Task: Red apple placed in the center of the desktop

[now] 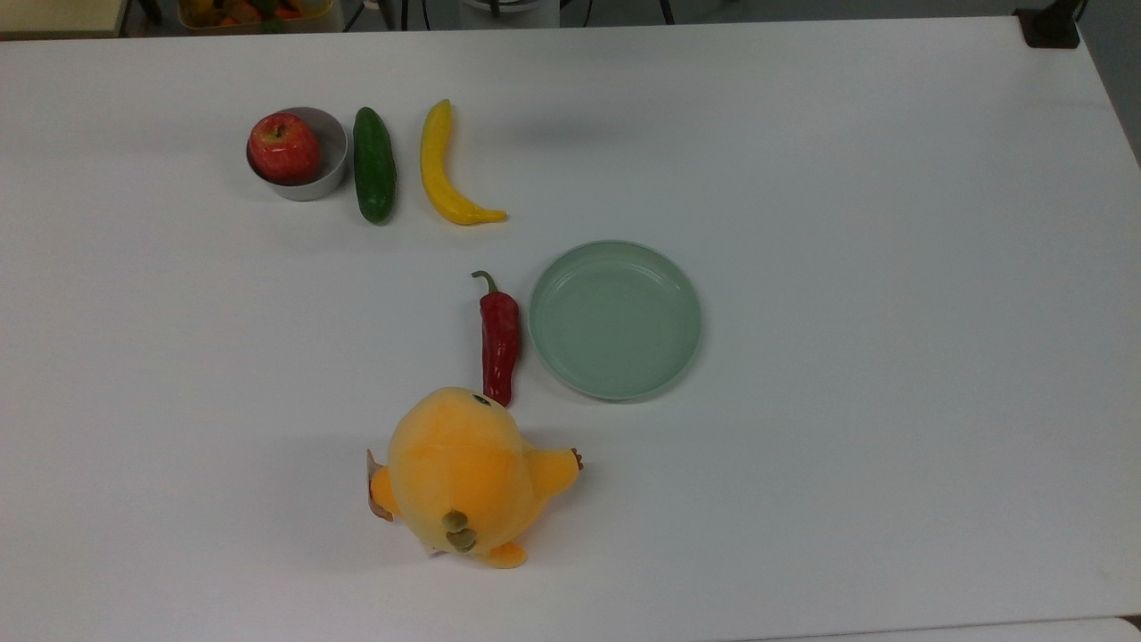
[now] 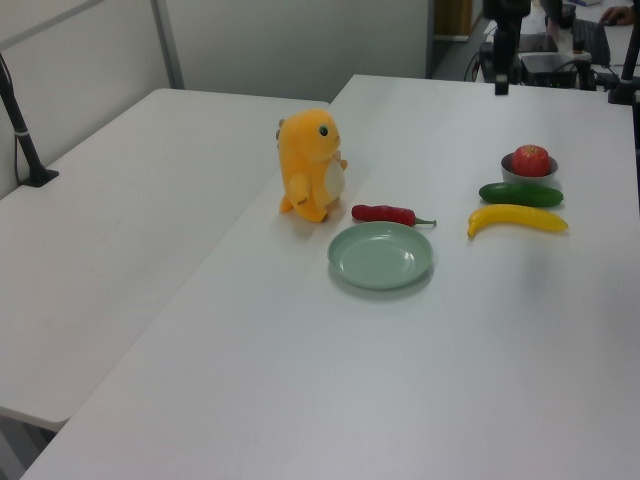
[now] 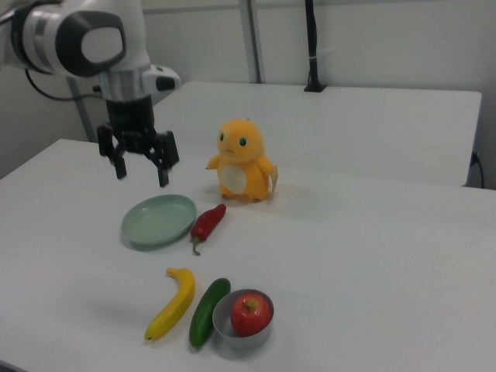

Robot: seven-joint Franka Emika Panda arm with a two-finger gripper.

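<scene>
The red apple [image 1: 283,147] [image 2: 531,160] [image 3: 249,314] sits in a small grey bowl [image 1: 332,160] [image 3: 223,329] near the far left of the white desktop [image 1: 847,267] in the top view. In the right view my gripper [image 3: 141,177] hangs open and holds nothing. It hovers above the table near the edge that is far in the top view, well up and to the right view's left of the apple.
A green cucumber [image 1: 374,165] and a yellow banana [image 1: 441,169] lie beside the bowl. A red chili pepper [image 1: 499,334] lies against a pale green plate [image 1: 615,321] mid-table. An orange plush toy [image 1: 463,477] stands nearer the front edge. A second white table [image 2: 120,220] adjoins.
</scene>
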